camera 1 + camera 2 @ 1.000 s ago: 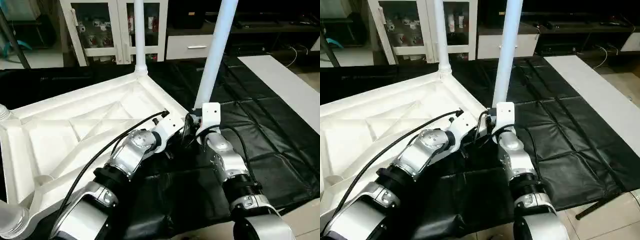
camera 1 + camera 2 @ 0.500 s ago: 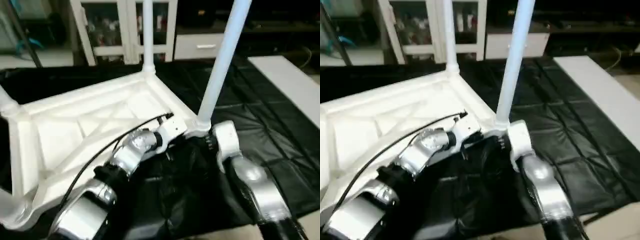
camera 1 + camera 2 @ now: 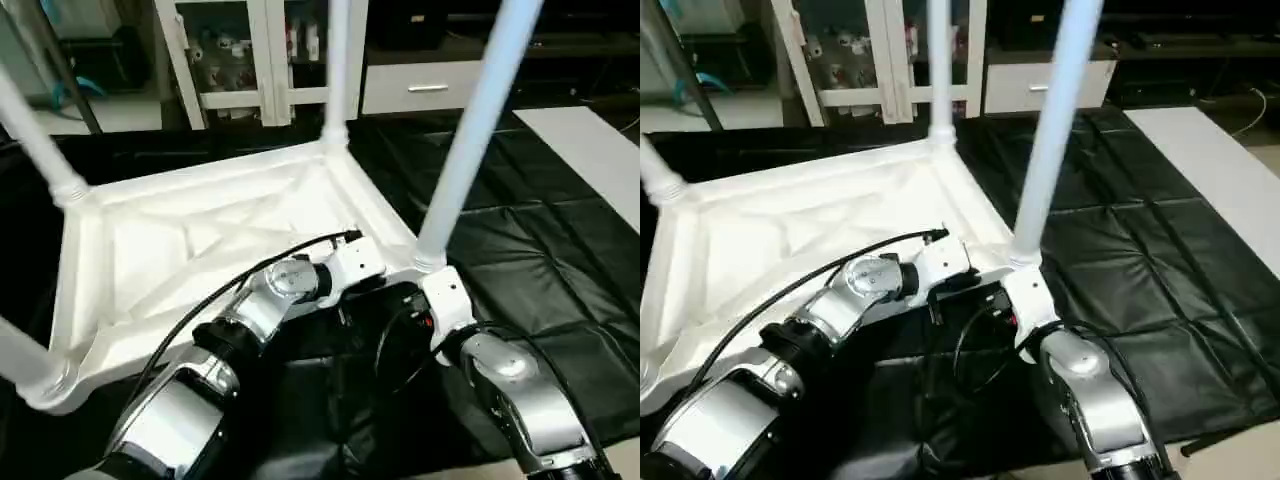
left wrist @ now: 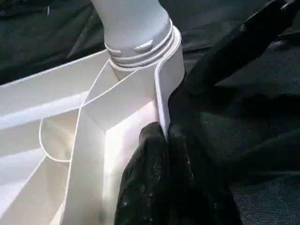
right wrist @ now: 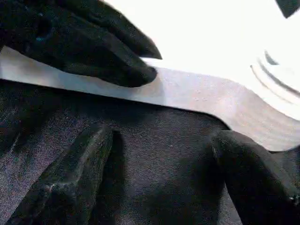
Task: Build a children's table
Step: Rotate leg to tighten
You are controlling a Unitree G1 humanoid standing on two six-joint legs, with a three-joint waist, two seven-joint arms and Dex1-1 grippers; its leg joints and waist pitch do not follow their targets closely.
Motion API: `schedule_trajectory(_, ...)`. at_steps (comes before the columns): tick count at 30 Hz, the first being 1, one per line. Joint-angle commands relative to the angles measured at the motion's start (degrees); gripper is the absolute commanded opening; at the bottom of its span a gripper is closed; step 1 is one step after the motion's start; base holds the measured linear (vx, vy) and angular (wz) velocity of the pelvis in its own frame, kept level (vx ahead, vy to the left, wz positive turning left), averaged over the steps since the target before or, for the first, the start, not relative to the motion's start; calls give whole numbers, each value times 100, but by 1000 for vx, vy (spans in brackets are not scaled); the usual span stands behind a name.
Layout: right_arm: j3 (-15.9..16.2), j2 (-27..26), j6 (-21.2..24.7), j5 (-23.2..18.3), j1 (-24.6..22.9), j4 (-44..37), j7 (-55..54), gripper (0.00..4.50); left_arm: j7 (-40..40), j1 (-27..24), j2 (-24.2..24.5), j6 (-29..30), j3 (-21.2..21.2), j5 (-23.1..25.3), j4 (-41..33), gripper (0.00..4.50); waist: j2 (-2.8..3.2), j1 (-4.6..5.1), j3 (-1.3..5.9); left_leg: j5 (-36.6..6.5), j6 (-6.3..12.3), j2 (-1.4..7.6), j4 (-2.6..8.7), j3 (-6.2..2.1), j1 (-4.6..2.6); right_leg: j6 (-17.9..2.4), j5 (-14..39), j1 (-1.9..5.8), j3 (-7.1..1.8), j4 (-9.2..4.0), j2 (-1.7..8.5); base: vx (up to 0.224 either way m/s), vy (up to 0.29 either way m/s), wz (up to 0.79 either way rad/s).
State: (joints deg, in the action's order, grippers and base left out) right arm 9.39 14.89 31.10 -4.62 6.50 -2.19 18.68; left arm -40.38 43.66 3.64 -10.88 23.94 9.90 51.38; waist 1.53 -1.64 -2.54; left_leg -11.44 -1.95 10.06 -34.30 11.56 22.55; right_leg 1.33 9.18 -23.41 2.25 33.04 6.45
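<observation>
The children's table lies upside down on the black mat, its white ribbed tabletop facing up. Several white legs stand in its corner sockets, among them the near right leg and the far leg. My left gripper is shut on the tabletop's rim, just beside the near right socket. My right gripper is open over the mat, low beside that same corner, with nothing between its fingers. In the right wrist view the left gripper's fingers show pinching the rim.
A flat white board lies at table height at the right, past the black mat. White glass-door cabinets and a drawer unit stand behind the table.
My right arm has shifted beside the foot of the near right leg, and its fingers are now open wider. The left gripper stays on the rim. The camera has shifted.
</observation>
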Motion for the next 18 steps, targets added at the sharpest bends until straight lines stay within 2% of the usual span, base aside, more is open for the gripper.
schedule_trajectory(1, 32, -2, 98, -17, 44, -157, 55, 381, 178, -4, -273, -719, -322, -399, -197, 28, -221, 11, 369, -877, 495, 276, 417, -104, -121, -1221, 1198, 217, -142, -332, 196, 0, 0, 0)
schedule_trajectory(2, 81, -12, 103, 9, 65, -138, 74, 382, 39, -109, -256, -635, -416, -551, -361, 44, -221, -12, 363, -891, 513, 276, 412, -88, -138, -1210, 1273, 198, -148, -349, 196, 0, 0, 0)
schedule_trajectory(3, 81, -12, 103, 9, 66, -138, 74, 382, 38, -109, -256, -635, -417, -552, -361, 55, -203, -28, 361, -842, 515, 274, 416, -95, -129, -1248, 1247, 210, -144, -328, 202, 0, 0, 0)
schedule_trajectory(4, 116, -18, 107, 27, 81, -126, 85, 382, -67, -183, -239, -574, -473, -650, -481, 55, -193, -29, 365, -838, 505, 284, 424, -96, -128, -1266, 1225, 215, -144, -327, 203, 0, 0, 0)
schedule_trajectory(5, 150, -29, 125, 13, 121, -167, 116, 382, -158, -440, -169, -315, -644, -897, -986, 69, -222, -29, 371, -801, 481, 310, 428, -101, -133, -1322, 1088, 213, -139, -290, 200, 0, 0, 0)
schedule_trajectory(6, 150, -29, 125, 13, 121, -167, 116, 382, -158, -440, -169, -315, -644, -897, -986, 80, -195, -33, 371, -781, 466, 319, 437, -111, -137, -1345, 1011, 216, -135, -270, 194, 0, 0, 0)
schedule_trajectory(7, 152, -31, 139, -4, 133, -198, 129, 382, -163, -540, -130, -223, -705, -973, -1200, 90, -200, -2, 362, -809, 444, 321, 446, -109, -132, -1352, 915, 214, -131, -263, 175, 0, 0, 0)
schedule_trajectory(8, 150, -20, 153, -22, 142, -237, 155, 382, -273, -781, -26, 62, -803, -1182, -1703, 90, -325, 28, 358, -852, 449, 307, 431, -85, -131, -1317, 877, 203, -134, -279, 152, 0, 0, 0)
schedule_trajectory(9, 141, -6, 161, -34, 137, -266, 171, 382, -331, -1005, 75, 296, -878, -1337, -2162, 95, -303, 12, 364, -830, 428, 323, 438, -109, -124, -1348, 820, 244, -137, -223, 192, 0, 0, 0)
schedule_trajectory(10, 136, 0, 161, -36, 133, -273, 175, 382, -351, -1079, 102, 376, -899, -1392, -2308, 97, -376, 27, 335, -804, 478, 319, 453, -109, -71, -1311, 890, 256, -137, -230, 201, 0, 0, 0)
schedule_trajectory(11, 128, 9, 160, -40, 126, -282, 184, 382, -387, -1215, 155, 525, -939, -1492, -2579, 116, -319, 38, 335, -869, 449, 319, 454, -98, -120, -1287, 1011, 213, -147, -254, 186, 0, 0, 0)
schedule_trajectory(12, 114, 15, 141, -42, 111, -269, 209, 382, -459, -1623, 346, 953, -1031, -1746, -3370, 129, -362, 56, 326, -961, 376, 332, 456, -87, -143, -1277, 1081, 196, -155, -257, 173, 0, 0, 0)
schedule_trajectory(13, 109, 5, 111, -35, 125, -236, 221, 382, -499, -1841, 472, 1183, -1072, -1873, -3776, 129, -369, 59, 322, -997, 334, 343, 469, -93, -136, -1255, 1131, 205, -155, -259, 178, 0, 0, 0)
schedule_trajectory(15, 100, -30, 51, -31, 213, -106, 235, 382, -505, -2276, 769, 1665, -1172, -2026, -4569, 137, -342, 68, 320, -1099, 187, 353, 482, -90, -168, -1223, 1135, 179, -157, -249, 153, 0, 0, 0)
schedule_trajectory(16, 99, -32, 45, -30, 232, -82, 238, 382, -474, -2344, 809, 1747, -1197, -2020, -4690, 140, -345, 84, 308, -1169, 107, 347, 500, -87, -175, -1181, 1138, 164, -157, -253, 123, 0, 0, 0)
schedule_trajectory(17, 98, -35, 36, -23, 357, 45, 267, 382, -359, -2676, 1043, 2155, -1320, -1992, -5309, 165, -298, 95, 323, -1287, -30, 356, 503, -98, -203, -1162, 1089, 169, -152, -224, 118, 0, 0, 0)
schedule_trajectory(18, 98, -30, 40, -19, 421, 102, 286, 382, -317, -2807, 1146, 2330, -1371, -1973, -5572, 165, -337, 109, 295, -1307, -40, 354, 526, -99, -179, -1146, 1098, 173, -154, -246, 115, 0, 0, 0)
